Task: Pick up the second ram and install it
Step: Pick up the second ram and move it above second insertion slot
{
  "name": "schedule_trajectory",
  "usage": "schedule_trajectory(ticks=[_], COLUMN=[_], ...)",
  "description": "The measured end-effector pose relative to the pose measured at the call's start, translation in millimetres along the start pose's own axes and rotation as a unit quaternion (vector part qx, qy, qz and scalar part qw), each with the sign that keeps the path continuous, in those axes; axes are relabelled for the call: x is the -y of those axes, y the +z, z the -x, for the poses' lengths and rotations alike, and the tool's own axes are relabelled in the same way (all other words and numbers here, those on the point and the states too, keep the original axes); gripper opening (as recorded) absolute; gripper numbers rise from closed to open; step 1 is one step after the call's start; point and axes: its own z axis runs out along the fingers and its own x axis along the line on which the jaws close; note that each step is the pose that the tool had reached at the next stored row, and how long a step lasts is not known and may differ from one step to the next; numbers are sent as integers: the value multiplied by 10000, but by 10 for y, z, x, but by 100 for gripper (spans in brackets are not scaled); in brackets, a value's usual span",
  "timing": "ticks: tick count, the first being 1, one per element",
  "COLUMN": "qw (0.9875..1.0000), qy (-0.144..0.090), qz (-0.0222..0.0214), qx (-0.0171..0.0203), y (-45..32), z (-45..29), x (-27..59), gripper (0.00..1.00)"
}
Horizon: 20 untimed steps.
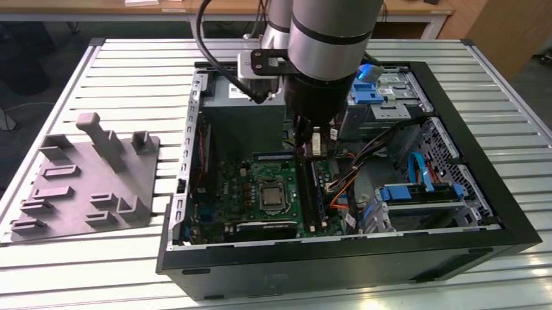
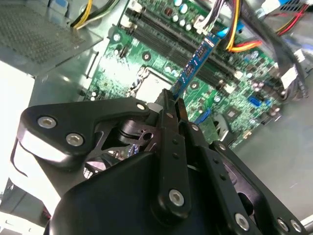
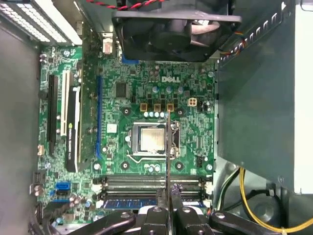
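Nearest the lens in the second wrist view: black linkage of the claw (image 2: 174,98), clenched on the second ram (image 2: 195,63). Pinches the stick between both fingers, with no gap left beside it. Presents the stick there as a narrow bluish board with pale labels, slanting away from the fingertips towards the long black memory slots (image 2: 166,34) of the green motherboard (image 2: 117,63). Cannot tell whether the far end touches a slot or hangs just above one.

Same grip in the first wrist view: claw (image 3: 168,196) at the near edge, ram (image 3: 167,147) turned edge-on as a thin dark line crossing in front of the CPU socket (image 3: 150,138). Just beyond the fingertips, two pairs of memory slots (image 3: 151,180), with a bluish strip (image 3: 129,201) along the slot closest to the claw. Farther off, a black case fan (image 3: 171,29) at the board's far end and a grey metal box (image 3: 254,98) along one side, a yellow cable (image 3: 242,196) curving below it.

From the exterior view: grey arm (image 1: 332,32) reaching straight down into an open black computer case (image 1: 345,258), claw (image 1: 309,155) low over the motherboard (image 1: 233,187), just to the exterior view's right of the socket (image 1: 274,194). Case resting on a white slatted tabletop (image 1: 129,71). Grey moulded fixture tray (image 1: 95,184) lying just beside the case, on the exterior view's left.
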Motion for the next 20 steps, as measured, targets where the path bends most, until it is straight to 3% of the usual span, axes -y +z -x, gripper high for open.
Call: schedule_trajectory(ticks=[4,10,20], qw=[10000,9990,9989], qy=[75,447,467], qz=[-4,-23,-25], qx=[-5,-12,-12], y=[69,144,184], z=[-3,-8,-23], x=[0,-1,-8], gripper=[14,14,14])
